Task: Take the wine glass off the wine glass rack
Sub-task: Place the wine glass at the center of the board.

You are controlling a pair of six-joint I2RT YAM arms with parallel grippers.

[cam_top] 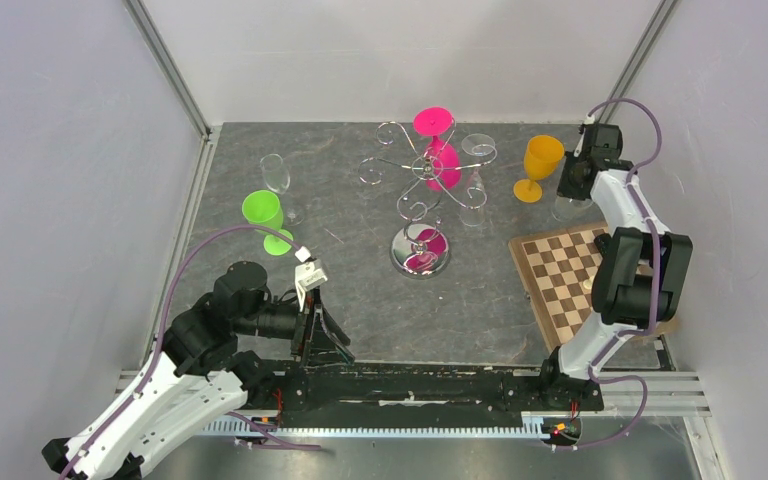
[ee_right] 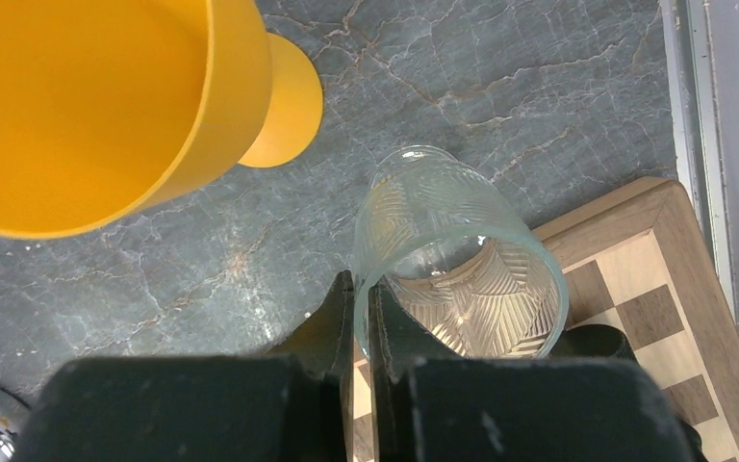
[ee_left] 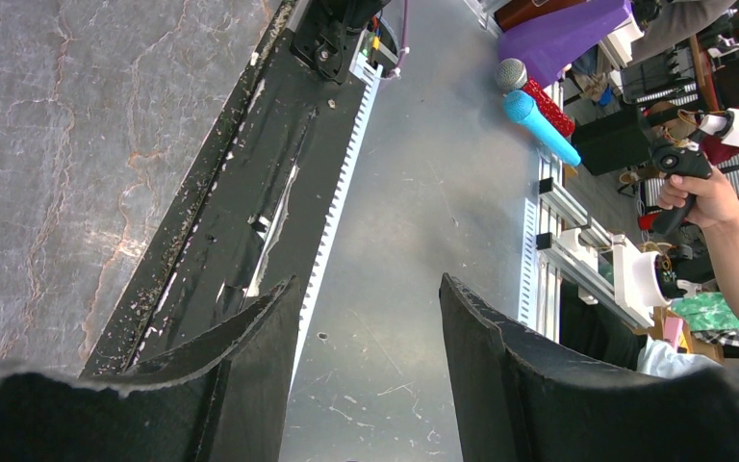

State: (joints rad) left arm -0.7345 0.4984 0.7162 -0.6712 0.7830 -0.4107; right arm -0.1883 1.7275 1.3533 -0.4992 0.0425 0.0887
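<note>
The chrome wine glass rack [cam_top: 422, 180] stands mid-table on its round mirrored base. A pink wine glass [cam_top: 438, 150] hangs upside down from its scroll arms, and a clear wine glass [cam_top: 477, 160] hangs on its right side. My right gripper [ee_right: 361, 284] is at the far right, away from the rack. It is shut on the rim of a clear patterned glass [ee_right: 462, 260], one finger inside and one outside. This glass [cam_top: 567, 208] is at the chessboard's far edge. My left gripper [ee_left: 366, 318] is open and empty over the front rail.
An orange goblet [cam_top: 540, 162] stands just left of my right gripper and fills the top left of the right wrist view [ee_right: 106, 106]. A wooden chessboard [cam_top: 572, 278] lies at the right. A green goblet [cam_top: 263, 215] and a clear flute [cam_top: 276, 175] stand at the left.
</note>
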